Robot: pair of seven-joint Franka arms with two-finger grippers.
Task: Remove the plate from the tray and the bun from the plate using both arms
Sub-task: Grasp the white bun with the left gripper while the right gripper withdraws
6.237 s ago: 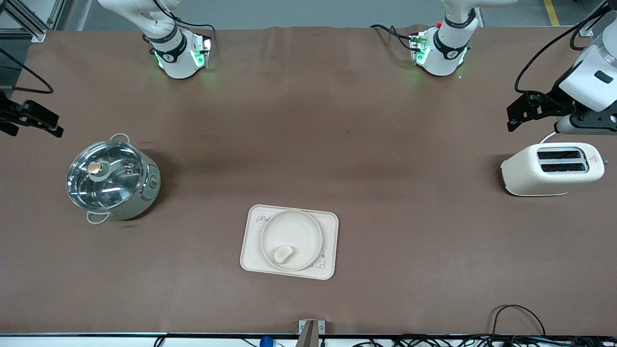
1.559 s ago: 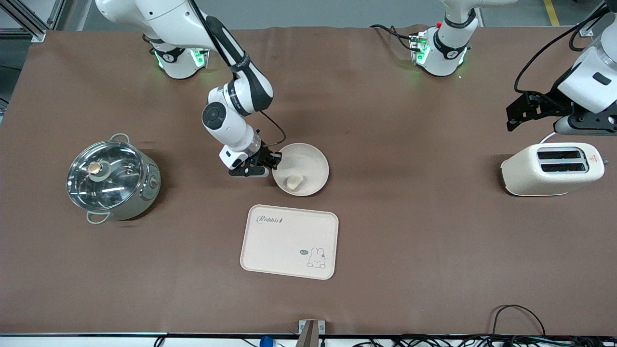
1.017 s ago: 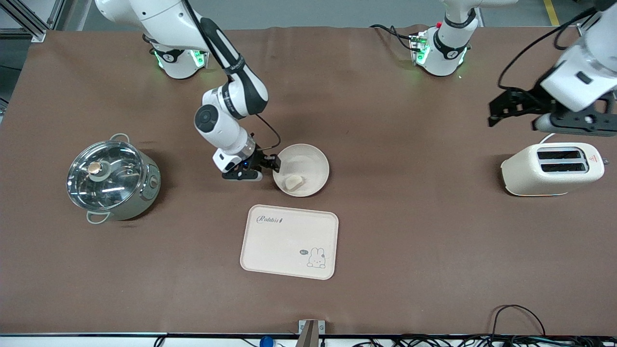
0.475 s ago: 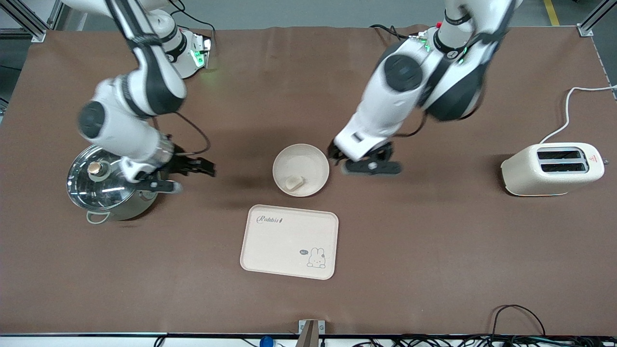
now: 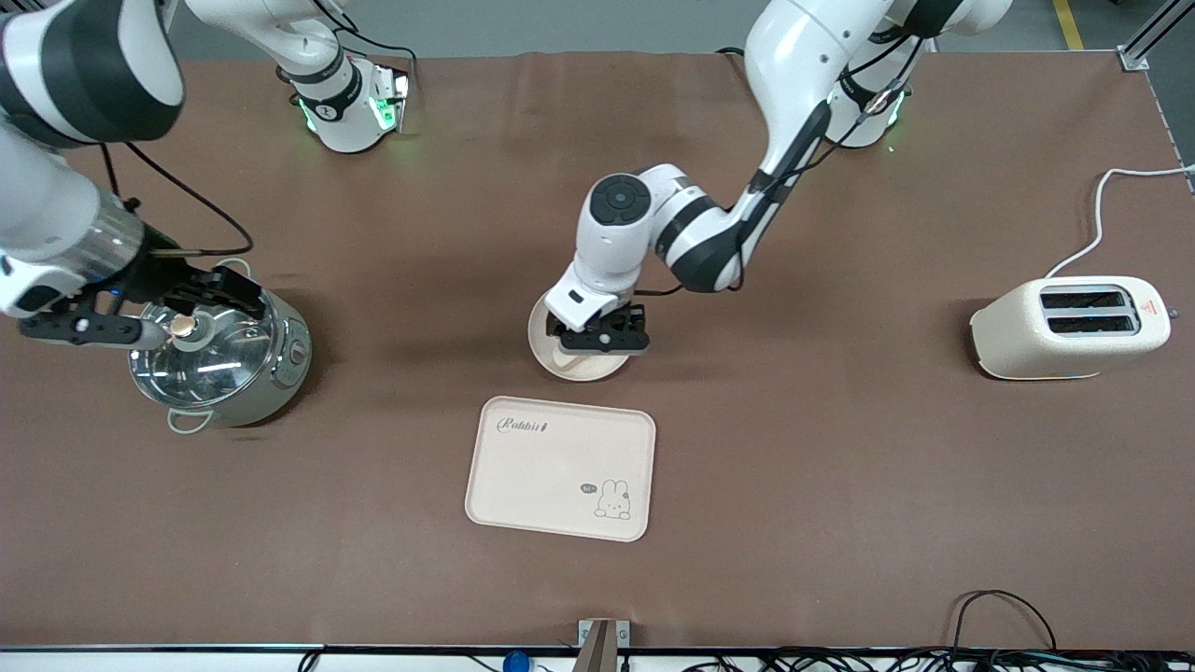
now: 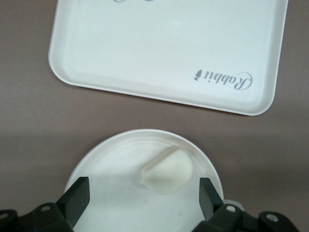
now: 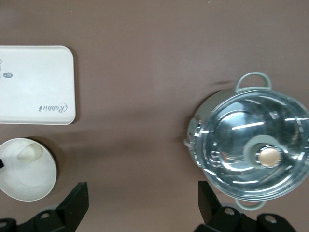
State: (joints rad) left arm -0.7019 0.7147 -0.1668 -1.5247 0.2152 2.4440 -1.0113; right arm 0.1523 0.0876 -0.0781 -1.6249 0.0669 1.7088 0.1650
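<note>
We see a brown table [image 5: 840,485] with grey floor along its top edge. The tray [image 5: 560,469] lies flat near the front camera, cream, with "Rabbit" in script at one corner and a small bunny drawing with a tiny speech bubble at another; we can't read the bubble. The tray carries nothing. The plate [image 5: 544,345] sits on the table just farther from the camera than the tray, not touching it. The bun [image 6: 166,170] lies in the plate, on the side toward the tray.

The left gripper [image 5: 600,338] hangs over the plate, fingers [image 6: 77,195] spread wide on either side of the bun, gripping nothing. The right gripper [image 5: 140,308] is up over the lidded steel pot [image 5: 219,357] at the right arm's end of the table, jaws wide apart too, with nothing between them. The pot has a glass lid with a brass-coloured knob [image 7: 269,155].

A white two-slot toaster [image 5: 1069,327] stands at the left arm's end, with a red warning triangle sticker on top; its cord runs off the table edge.
</note>
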